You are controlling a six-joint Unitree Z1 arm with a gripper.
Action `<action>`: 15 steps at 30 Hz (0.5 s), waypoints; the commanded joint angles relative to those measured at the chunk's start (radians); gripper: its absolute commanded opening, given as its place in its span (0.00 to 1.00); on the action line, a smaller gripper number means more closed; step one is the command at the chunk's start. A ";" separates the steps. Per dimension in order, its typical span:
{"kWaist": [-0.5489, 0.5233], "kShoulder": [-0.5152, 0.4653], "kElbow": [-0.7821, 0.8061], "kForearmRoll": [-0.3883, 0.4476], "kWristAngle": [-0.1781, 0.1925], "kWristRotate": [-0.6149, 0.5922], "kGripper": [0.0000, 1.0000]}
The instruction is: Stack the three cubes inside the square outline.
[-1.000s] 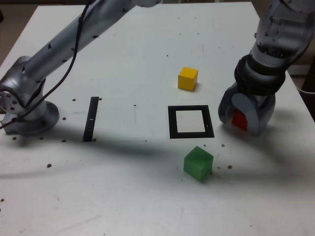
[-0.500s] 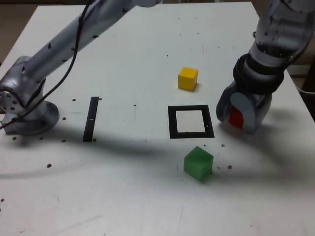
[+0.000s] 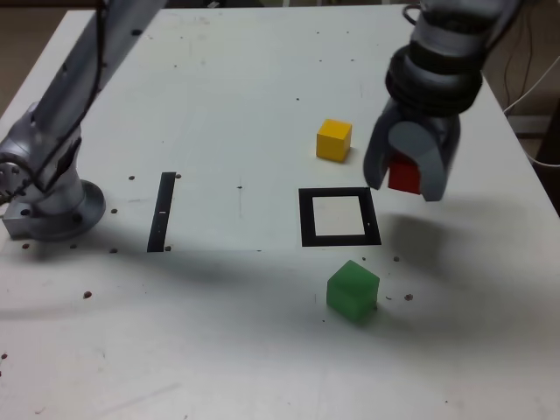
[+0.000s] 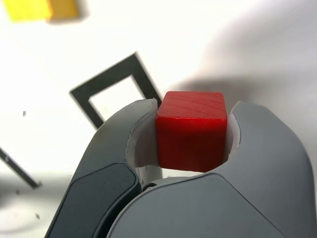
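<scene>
The hand (image 3: 407, 171) hangs above the white table (image 3: 245, 87), just to the right of the square outline (image 3: 339, 217) in the exterior view, and it is pinching the red cube (image 3: 403, 176) between its two grey jaws. The cube is lifted clear of the table, with the hand's shadow lying on the surface below it. In the wrist view the red cube (image 4: 192, 130) sits squarely between the jaws, pressed on both sides, with the square outline (image 4: 116, 91) and part of the yellow cube (image 4: 42, 10) beyond it.

The yellow cube (image 3: 333, 139) rests on the table just beyond the far edge of the outline. The green cube (image 3: 353, 290) rests on the near side of the outline, close to its near right corner. The white centre of the outline is bare. Well to the left of the outline in the exterior view lies a thin black strip (image 3: 162, 211), and further left stands the arm's base (image 3: 48, 188).
</scene>
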 commanded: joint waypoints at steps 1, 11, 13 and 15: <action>-0.001 -0.031 0.034 0.003 -0.016 -0.039 0.31; -0.001 -0.088 0.161 -0.011 -0.047 -0.181 0.31; -0.001 -0.096 0.179 -0.015 -0.048 -0.206 0.31; 0.000 -0.102 0.195 -0.021 -0.051 -0.232 0.31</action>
